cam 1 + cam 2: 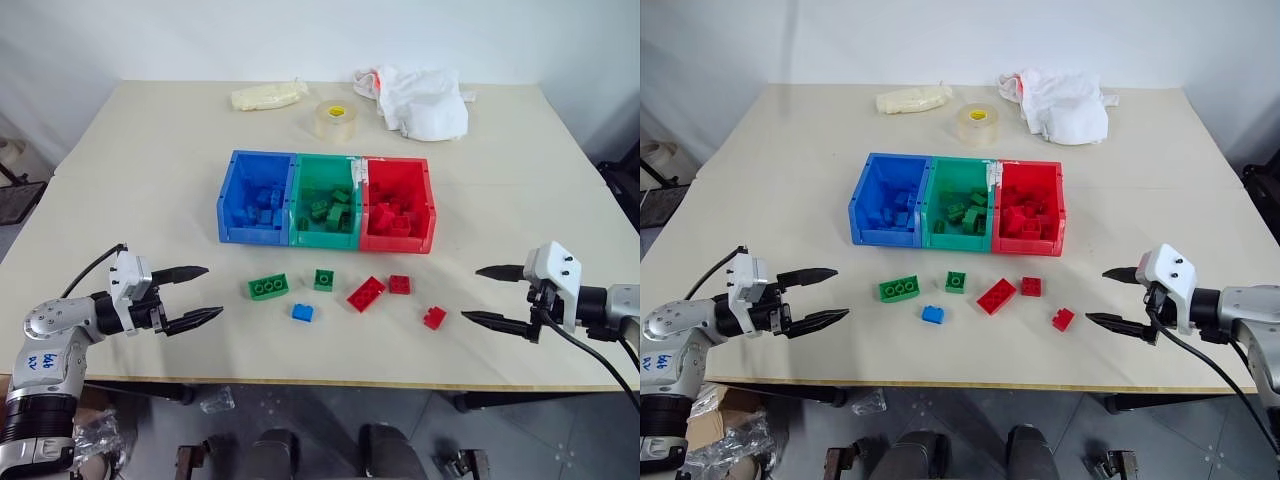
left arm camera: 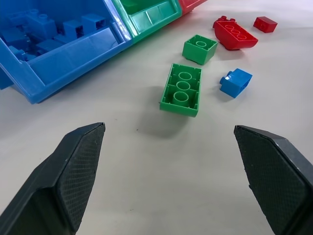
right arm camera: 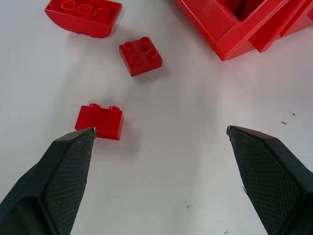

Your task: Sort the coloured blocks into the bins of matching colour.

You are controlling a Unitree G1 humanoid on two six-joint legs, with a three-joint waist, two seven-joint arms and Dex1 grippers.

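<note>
Well, we hold the left gripper (image 1: pixel 195 295) and right gripper (image 1: pixel 490 295) wide open and empty. The bins (image 1: pixel 327 240) at mid-bench hold many matching blocks; six coloured blocks (image 1: pixel 345 290) remain loose toward the near edge.

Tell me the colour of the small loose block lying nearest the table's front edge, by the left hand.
Blue; the left wrist view shows it best.
</note>
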